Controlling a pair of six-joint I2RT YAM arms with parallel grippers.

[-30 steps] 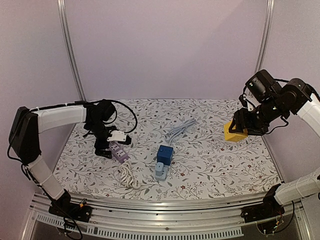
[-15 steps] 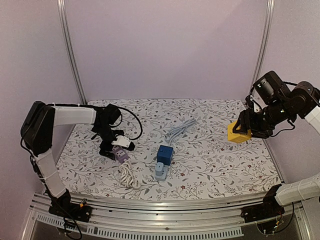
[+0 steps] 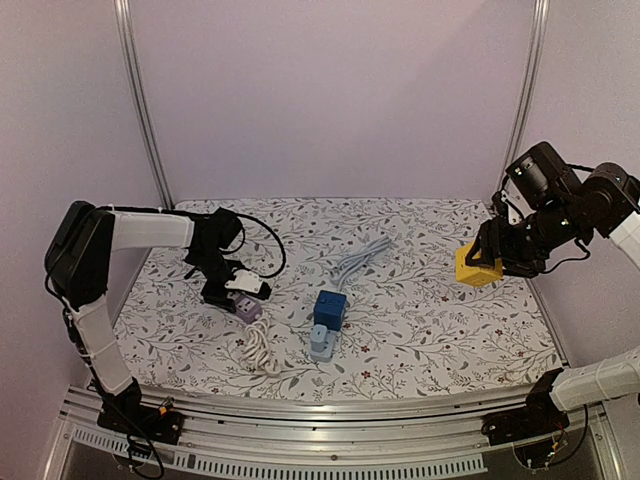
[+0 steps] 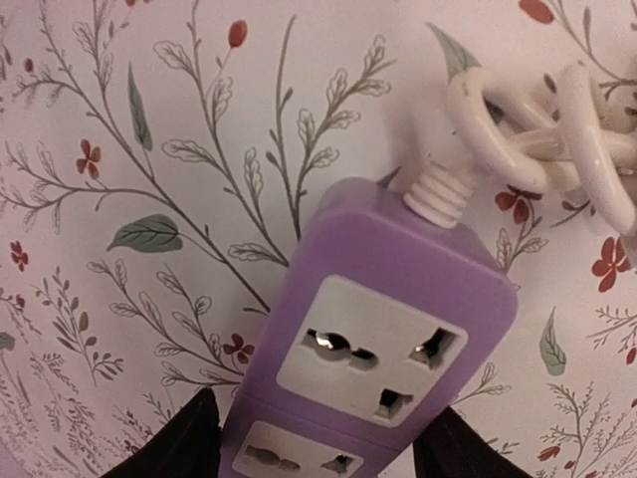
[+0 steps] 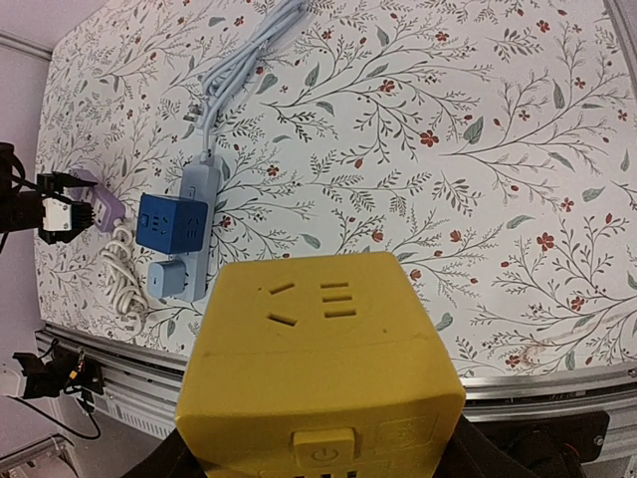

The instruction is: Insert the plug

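Two grips: nearer, the left gripper point(image 4: 317, 443) pinches the purple power strip point(image 4: 388, 339) flat on the flowered cloth point(image 3: 420, 320), sockets up, probably steadying it; farther right, the right gripper point(image 3: 490, 262) holds the yellow plug cube point(image 5: 318, 368) aloft, well apart.

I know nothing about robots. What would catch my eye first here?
The bright yellow socket cube, held in the air by the right gripper over the right side of the floral tablecloth. Then the purple power strip clamped in the left gripper on the left, and a blue cube sitting on a grey strip mid-table.
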